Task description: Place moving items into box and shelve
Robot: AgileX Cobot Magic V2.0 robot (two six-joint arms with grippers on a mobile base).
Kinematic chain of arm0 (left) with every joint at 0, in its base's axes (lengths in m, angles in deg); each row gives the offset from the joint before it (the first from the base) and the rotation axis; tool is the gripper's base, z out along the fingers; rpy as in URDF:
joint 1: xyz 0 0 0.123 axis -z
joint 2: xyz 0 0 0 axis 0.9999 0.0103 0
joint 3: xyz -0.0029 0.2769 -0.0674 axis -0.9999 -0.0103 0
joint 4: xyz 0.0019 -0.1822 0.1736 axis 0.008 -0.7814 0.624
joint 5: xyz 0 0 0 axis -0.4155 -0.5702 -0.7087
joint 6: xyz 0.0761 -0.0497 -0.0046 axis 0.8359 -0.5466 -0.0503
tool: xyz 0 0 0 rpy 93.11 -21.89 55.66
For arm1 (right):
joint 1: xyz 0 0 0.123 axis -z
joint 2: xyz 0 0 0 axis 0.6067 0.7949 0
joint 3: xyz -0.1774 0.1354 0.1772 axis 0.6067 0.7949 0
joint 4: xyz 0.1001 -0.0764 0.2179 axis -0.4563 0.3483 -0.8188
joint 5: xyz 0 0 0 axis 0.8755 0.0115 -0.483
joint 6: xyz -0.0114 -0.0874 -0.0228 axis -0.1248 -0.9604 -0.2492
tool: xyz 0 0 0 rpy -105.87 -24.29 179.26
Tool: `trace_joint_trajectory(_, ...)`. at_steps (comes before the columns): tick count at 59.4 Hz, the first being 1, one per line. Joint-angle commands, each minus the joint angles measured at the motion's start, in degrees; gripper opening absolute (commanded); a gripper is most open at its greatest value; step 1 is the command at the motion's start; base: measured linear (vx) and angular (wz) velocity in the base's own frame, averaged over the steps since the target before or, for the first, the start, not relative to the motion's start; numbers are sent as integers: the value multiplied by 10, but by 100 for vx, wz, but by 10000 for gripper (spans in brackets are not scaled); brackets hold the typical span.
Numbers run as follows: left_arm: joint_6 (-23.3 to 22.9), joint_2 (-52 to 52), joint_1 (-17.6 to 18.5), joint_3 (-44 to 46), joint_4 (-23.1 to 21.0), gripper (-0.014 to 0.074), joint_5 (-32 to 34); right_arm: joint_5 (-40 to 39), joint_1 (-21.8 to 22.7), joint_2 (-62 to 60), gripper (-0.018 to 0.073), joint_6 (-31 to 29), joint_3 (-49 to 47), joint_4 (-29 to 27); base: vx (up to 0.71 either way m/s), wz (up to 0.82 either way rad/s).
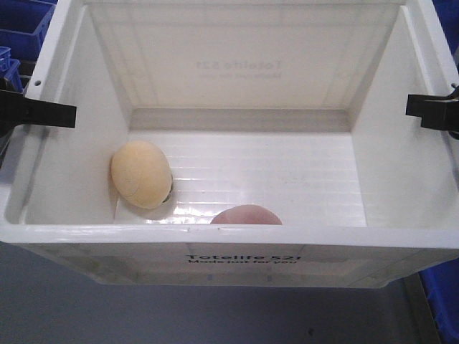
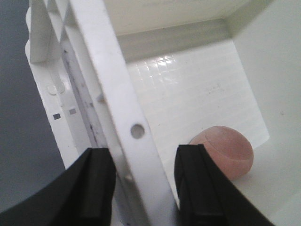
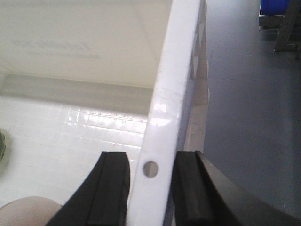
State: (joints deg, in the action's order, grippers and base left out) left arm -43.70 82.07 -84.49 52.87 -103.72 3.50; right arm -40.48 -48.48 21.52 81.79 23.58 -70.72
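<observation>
The box [image 1: 229, 238], a large white crate with black print on its front, fills the front view. Inside it on the left lies the pale yellow-beige moving item [image 1: 140, 174]. The pinkish-brown one [image 1: 246, 214] rests against the near wall, half hidden by the rim, and also shows in the left wrist view [image 2: 225, 150]. My left gripper [image 1: 46, 113] [image 2: 143, 162] is shut astride the box's left rim [image 2: 117, 94]. On the right rim [image 3: 174, 84] my right gripper [image 1: 429, 110] [image 3: 150, 165] is shut the same way. A pale lump [image 3: 28, 212] peeks in at the bottom left of the right wrist view.
Blue plastic bins stand behind the box at the upper left [image 1: 21, 25] and at the lower right [image 1: 441, 294]. Grey floor [image 1: 143, 315] shows under the box's front and beside it [image 3: 249, 117]. A metal frame [image 3: 287, 28] stands at the far right.
</observation>
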Motion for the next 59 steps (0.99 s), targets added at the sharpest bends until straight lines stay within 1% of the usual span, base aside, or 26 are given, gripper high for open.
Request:
trace_joint_trajectory(1, 17, -16, 8, 26, -82, -6, 50, -79, -2, -13, -6, -15, -25, -50, 41, 1)
trace_joint_trajectory(30, 17, -16, 8, 26, -82, -6, 50, -80, -2, -13, -6, -15, -25, -50, 40, 7)
trace_joint_trajectory(59, 17, -16, 8, 26, -82, -6, 50, -79, -2, -13, -6, -15, -25, -50, 37, 24)
